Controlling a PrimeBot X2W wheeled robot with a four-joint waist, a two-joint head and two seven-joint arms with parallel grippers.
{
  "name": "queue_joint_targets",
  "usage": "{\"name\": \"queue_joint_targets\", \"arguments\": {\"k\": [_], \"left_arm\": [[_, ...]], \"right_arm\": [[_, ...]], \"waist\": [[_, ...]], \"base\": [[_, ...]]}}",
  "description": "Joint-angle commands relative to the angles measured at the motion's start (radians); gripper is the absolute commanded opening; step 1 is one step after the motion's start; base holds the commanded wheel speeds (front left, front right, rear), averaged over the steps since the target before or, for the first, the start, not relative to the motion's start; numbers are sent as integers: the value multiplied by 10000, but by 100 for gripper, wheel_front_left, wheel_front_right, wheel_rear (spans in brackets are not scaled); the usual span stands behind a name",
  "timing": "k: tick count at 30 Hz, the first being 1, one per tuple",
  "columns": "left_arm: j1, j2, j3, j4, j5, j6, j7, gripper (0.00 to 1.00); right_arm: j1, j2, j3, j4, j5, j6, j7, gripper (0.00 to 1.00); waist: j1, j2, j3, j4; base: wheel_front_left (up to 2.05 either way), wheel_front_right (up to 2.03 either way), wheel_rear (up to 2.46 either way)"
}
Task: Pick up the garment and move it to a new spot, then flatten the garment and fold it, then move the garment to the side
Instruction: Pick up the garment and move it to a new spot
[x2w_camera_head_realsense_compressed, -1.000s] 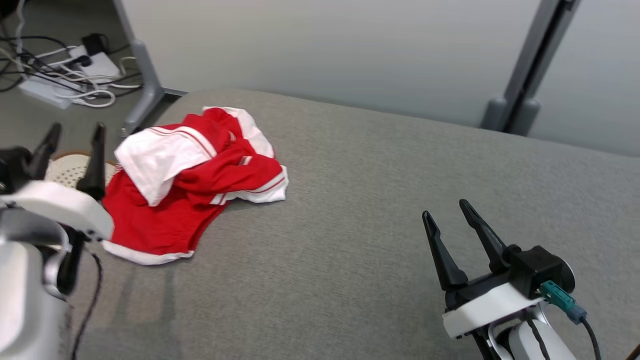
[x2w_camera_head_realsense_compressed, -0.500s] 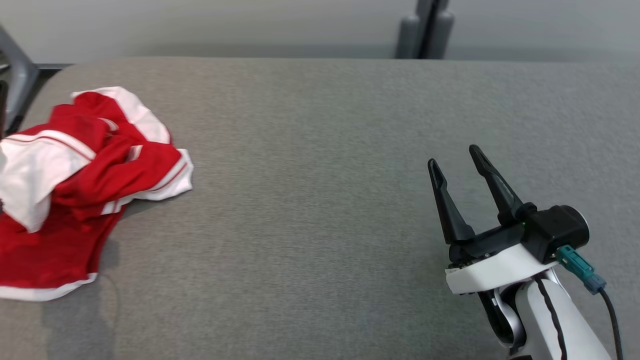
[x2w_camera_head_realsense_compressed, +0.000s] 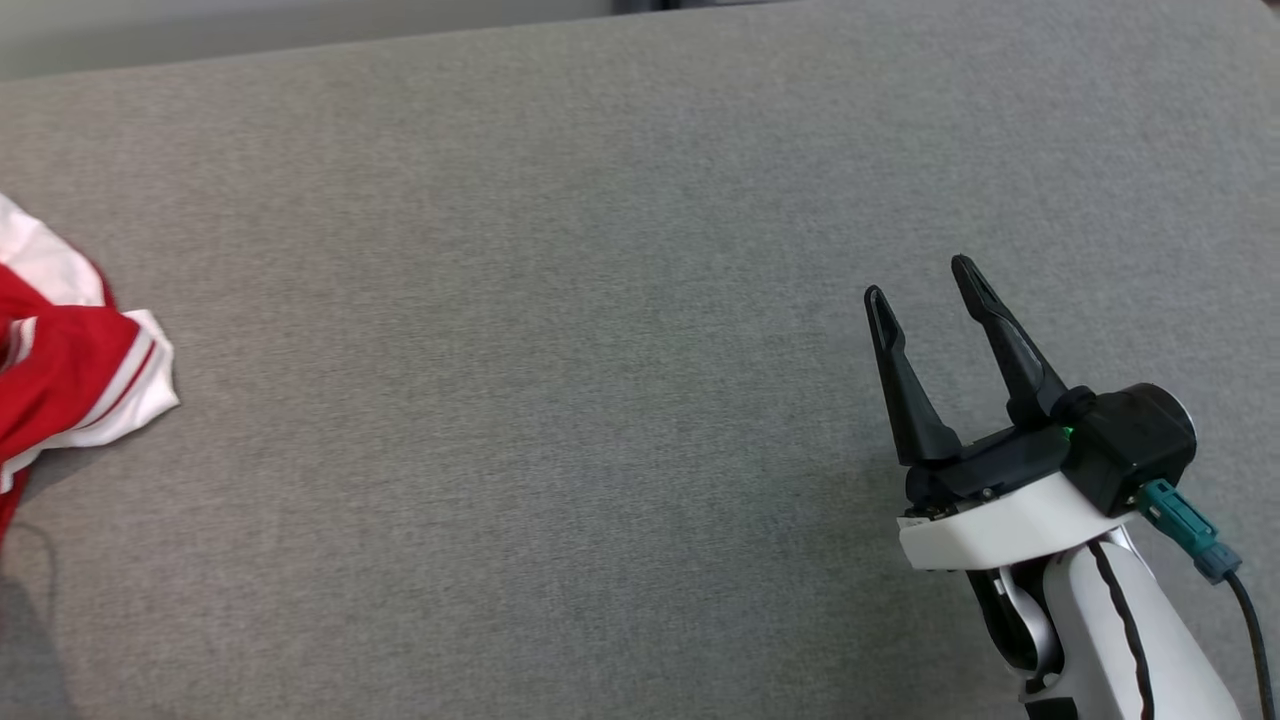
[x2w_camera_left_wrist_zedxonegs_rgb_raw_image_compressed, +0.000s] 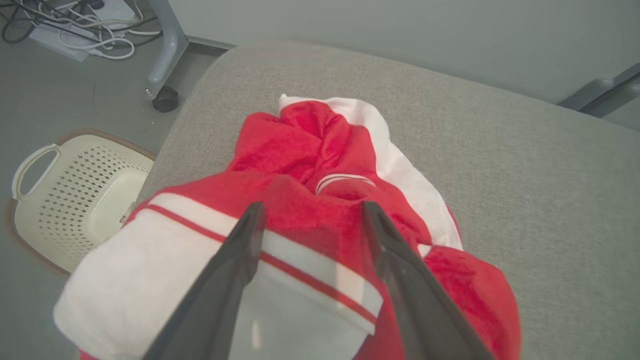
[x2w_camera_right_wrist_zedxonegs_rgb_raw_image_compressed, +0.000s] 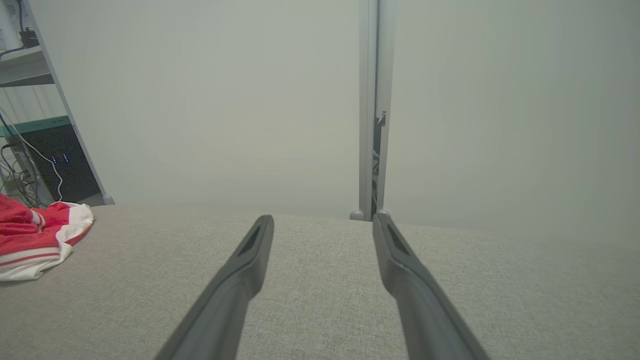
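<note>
The garment is a crumpled red and white piece lying near the left end of the grey padded table. Its edge shows at the far left of the head view as the garment, and at the left of the right wrist view as the garment. My left gripper hovers just over the heap, open, fingers spread above a white band with red stripes, nothing pinched. My right gripper stands open above bare table at the lower right, far from the cloth; the right gripper points at the back wall.
A cream perforated basket sits on the floor left of the table's corner. Cables and a power strip lie on the floor by a wheeled grey table leg. A grey upright post stands behind the table.
The head camera has swung right and tilted down, so the garment slid to the picture's left edge and the left gripper left the frame. Both grippers stay open.
</note>
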Motion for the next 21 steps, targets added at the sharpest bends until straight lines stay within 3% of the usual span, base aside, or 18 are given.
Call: {"name": "queue_joint_targets", "arguments": {"k": [1, 8, 9, 10, 11, 12, 21], "left_arm": [[-120, 65, -57, 81, -50, -15, 46, 100], [-52, 383, -638, 784, -253, -16, 682, 100], [-78, 390, -693, 815, -298, -16, 660, 87], [-105, 387, -749, 841, -341, -16, 633, 57], [-132, 380, -807, 856, -390, -16, 603, 36], [-163, 363, -858, 864, -419, -16, 558, 0], [-243, 347, -1419, 818, -792, -16, -162, 0]], "right_arm": [[-81, -66, -41, -82, 12, 19, -16, 100], [57, -66, -113, -191, -96, 19, -16, 100], [77, -66, -122, -194, -116, 19, -16, 100], [98, -66, -127, -193, -139, 19, -16, 100], [100, -66, -127, -178, -137, 19, -16, 100], [91, -66, -111, -154, -154, 19, -16, 100], [37, -68, 8, 18, -139, 19, -16, 100]], "waist": [[-1, 0, 224, -240], [-1, 0, 391, -398], [-1, 0, 391, -391], [-1, 0, 379, -377], [-1, 0, 365, -361], [-1, 0, 349, -342], [-1, 0, 69, -149]], "base": [[0, 0, 0], [0, 0, 0], [0, 0, 0], [0, 0, 0], [0, 0, 0], [0, 0, 0], [0, 0, 0]]}}
